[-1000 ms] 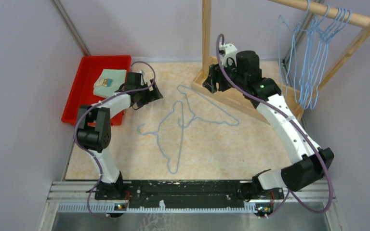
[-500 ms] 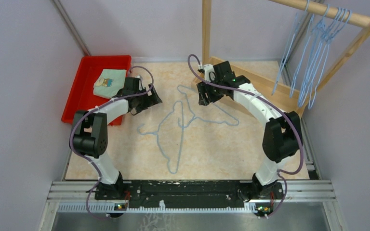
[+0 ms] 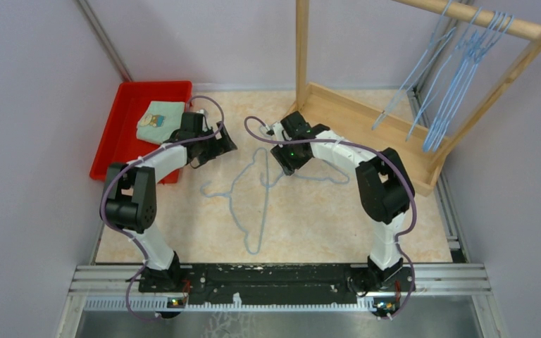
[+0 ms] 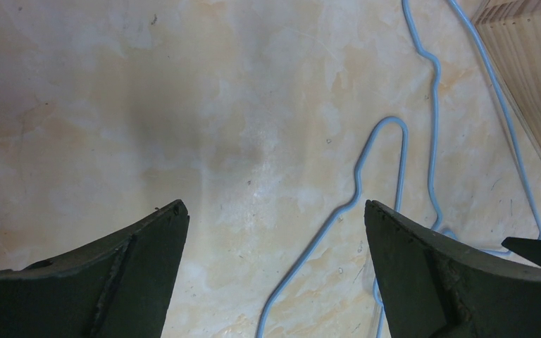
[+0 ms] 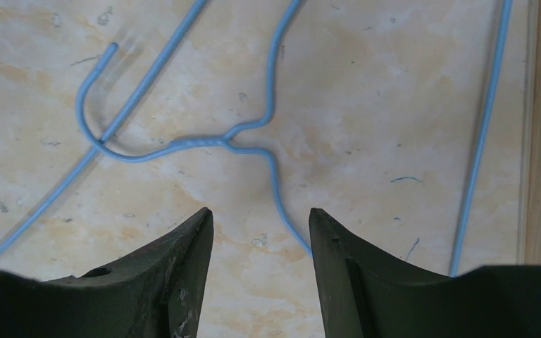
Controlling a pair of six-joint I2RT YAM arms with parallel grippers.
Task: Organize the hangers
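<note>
Right end effector [image 5: 260, 215], jaws apart and empty, hung over a blue wire hanger [image 5: 204, 143]; left end effector [image 4: 275, 205] gaped wide.

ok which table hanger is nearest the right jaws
The hanger by the wooden rack: its twisted neck sits just before those jaws; the other hanger lies further left.
</note>
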